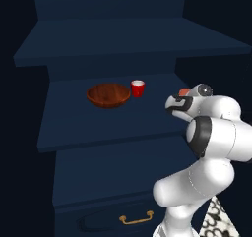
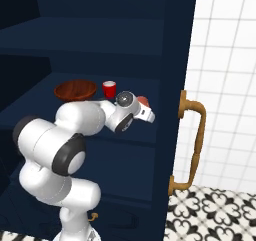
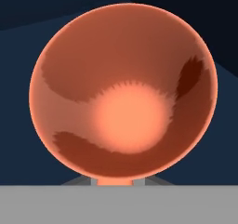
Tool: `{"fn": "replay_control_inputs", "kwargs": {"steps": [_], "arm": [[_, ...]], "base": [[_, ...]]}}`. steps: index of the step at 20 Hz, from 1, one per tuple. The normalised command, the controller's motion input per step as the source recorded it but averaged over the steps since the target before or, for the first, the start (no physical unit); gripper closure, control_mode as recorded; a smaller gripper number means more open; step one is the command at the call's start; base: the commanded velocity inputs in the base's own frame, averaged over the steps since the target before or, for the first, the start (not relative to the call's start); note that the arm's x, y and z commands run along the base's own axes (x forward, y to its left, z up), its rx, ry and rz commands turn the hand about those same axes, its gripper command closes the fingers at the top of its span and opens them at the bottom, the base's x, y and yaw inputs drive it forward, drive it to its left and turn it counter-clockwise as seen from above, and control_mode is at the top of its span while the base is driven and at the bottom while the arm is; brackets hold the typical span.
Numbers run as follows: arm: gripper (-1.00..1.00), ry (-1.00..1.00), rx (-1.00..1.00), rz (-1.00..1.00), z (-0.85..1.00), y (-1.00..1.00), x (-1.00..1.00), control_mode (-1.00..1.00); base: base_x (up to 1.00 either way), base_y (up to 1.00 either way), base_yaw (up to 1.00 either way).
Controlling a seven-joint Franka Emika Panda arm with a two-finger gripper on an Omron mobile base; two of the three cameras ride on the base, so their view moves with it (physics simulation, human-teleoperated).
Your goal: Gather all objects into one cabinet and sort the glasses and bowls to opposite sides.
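Bowl (image 1: 108, 94) visible from base — hand view lacks.

The white arm (image 1: 206, 147) rises from the base, folds at a dark-jointed elbow and reaches forward toward the cabinet's (image 2: 172, 45) middle shelf, the wrist turned level with that shelf. The gripper (image 2: 145, 105) sits at the shelf's right end, jaws drawn close on the salmon-orange cup (image 3: 123, 90), whose open mouth faces the hand camera.
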Motion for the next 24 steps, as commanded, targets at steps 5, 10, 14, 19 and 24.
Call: {"fn": "replay_control_inputs", "kwargs": {"steps": [5,10,14,19,24], "arm": [[1.00,0.00,0.00,0.00,-0.23,0.00,0.06,-1.00],[-1.00,0.00,0.00,0.00,-0.15,0.00,0.03,-1.00],[-1.00,0.00,0.00,0.00,-0.07,0.00,0.03,-1.00],[-1.00,-0.01,0.00,0.00,-0.01,-0.02,0.00,-1.00],[-1.00,-0.08,0.00,0.00,0.09,-0.01,-0.04,-1.00]], "base": [[0.00,0.00,0.00],[0.00,0.00,0.00],[0.00,0.00,0.00],[0.00,0.00,0.00],[0.00,0.00,0.00]]}}
